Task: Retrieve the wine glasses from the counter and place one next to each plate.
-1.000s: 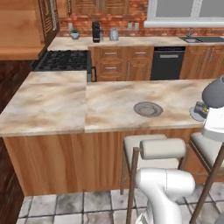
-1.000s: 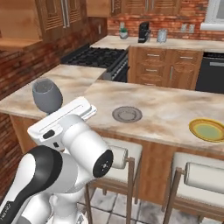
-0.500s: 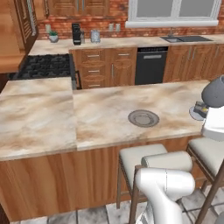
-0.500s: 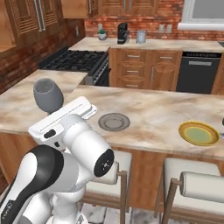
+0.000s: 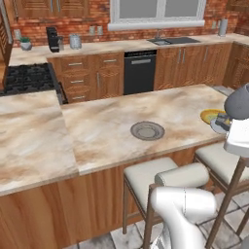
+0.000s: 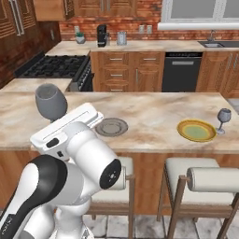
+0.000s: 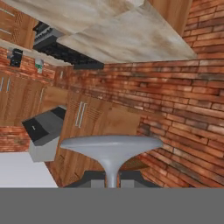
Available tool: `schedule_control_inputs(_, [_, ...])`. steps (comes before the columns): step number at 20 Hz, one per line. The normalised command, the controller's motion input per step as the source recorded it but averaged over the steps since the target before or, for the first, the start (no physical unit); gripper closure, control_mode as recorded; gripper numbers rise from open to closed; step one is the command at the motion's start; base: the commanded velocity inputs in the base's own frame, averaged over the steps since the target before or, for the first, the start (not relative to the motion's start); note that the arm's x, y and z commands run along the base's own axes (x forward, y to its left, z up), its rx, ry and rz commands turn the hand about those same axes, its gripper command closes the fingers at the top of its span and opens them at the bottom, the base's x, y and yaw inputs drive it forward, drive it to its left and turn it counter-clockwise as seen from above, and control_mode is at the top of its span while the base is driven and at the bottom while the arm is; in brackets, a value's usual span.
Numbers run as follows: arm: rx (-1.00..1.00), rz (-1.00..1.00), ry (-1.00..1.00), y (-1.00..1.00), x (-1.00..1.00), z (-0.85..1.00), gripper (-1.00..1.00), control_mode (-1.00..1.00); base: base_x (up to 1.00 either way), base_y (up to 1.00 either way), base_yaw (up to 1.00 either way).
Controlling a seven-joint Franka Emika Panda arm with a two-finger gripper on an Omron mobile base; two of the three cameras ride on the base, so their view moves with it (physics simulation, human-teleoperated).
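Observation:
My gripper [image 7: 112,181] is shut on the thin stem of a grey-tinted wine glass [image 6: 50,101]. Its round foot [image 7: 111,145] spreads just above the fingertips, and its bowl also shows at the right edge of the left base view [image 5: 238,101]. I hold it upright in front of the island. A second wine glass [image 6: 223,119] stands on the island just right of the yellow-olive plate [image 6: 196,130]. The grey ringed plate [image 6: 111,126] lies mid-island with nothing beside it. The counter [image 6: 140,45] runs along the brick wall behind.
Padded stools [image 6: 205,177] stand against the island's near side, right by my arm. On the back counter are a black coffee machine [image 6: 101,35] and a metal canister [image 6: 121,38]. A stove [image 6: 56,66] sits at the left and a sink [image 5: 172,41] under the window.
The whole picture has slid left as the base turned to the right. The held glass stays in the shut gripper. The yellow plate's glass has come into view.

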Motion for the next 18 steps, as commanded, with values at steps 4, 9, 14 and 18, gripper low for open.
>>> schedule_control_inputs(4, [0.0, 0.0, 0.0, 0.0, 0.0, 0.0, 1.0, 1.0, 0.59, 0.01, -0.16])
schedule_control_inputs(9, [0.0, 0.0, 0.03, -0.04, 0.2, -0.02, 1.0, -1.0, 0.7, -0.04, 0.0])
schedule_control_inputs(14, [0.0, 0.0, 0.13, -0.39, 1.0, -0.18, 1.0, -1.0, 0.0, 0.0, 0.0])
schedule_control_inputs(18, [0.0, 0.0, 0.12, -0.24, 1.0, -0.41, 1.0, -1.0, 0.0, 0.0, 0.0])
